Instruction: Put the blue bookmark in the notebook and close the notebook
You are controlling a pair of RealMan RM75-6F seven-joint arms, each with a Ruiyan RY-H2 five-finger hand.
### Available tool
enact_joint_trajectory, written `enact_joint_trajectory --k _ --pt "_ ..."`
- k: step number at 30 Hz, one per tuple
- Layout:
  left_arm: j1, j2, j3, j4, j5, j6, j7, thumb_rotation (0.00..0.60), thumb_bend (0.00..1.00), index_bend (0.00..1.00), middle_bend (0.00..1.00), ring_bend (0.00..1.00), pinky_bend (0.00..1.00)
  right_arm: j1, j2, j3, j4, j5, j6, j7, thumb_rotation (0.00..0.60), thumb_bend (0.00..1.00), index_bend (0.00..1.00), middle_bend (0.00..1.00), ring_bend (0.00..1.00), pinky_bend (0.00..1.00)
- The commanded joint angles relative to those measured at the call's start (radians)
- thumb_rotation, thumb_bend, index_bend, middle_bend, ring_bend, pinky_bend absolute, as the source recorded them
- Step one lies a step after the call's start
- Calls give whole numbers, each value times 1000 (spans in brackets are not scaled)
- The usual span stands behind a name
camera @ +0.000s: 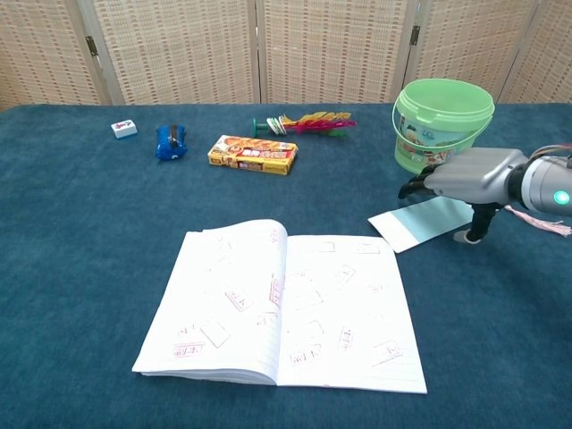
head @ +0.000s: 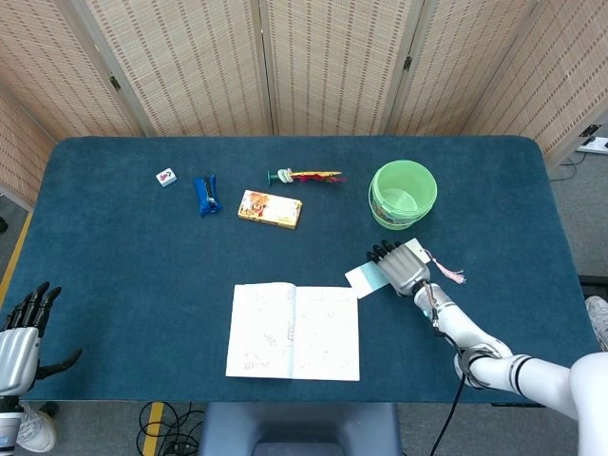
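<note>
a green bucket [camera: 442, 123], feathered shuttlecock [camera: 306, 121], yellow box [camera: 254, 155], blue pouch [camera: 169, 141] and white tile [camera: 124, 129] lie along the table's far side.

bookmark [camera: 420, 225]: far end under right hand [camera: 469, 175] | contact: unclear

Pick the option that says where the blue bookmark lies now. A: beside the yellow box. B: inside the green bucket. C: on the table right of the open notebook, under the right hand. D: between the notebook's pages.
C: the blue bookmark lies flat on the table beside the open notebook, with the right hand above it.
</note>
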Motion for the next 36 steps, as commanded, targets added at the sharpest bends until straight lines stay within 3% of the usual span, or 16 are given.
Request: enact_joint_trajectory --k 1,11,36 --pt "0 -1 0 1 1 0 -2 600 196 46 0 78 163 9 -7 -5 7 5 0 -5 600 245 140 91 75 242" --pt "2 -5 4 15 -1 -5 -15 600 195 46 0 78 163 16 -16 -20 13 15 29 -9 600 258 202 121 75 242" --pt "1 -12 7 36 0 -17 -37 600 196 45 0 77 163 9 -47 -43 33 49 80 -24 600 285 215 236 77 242"
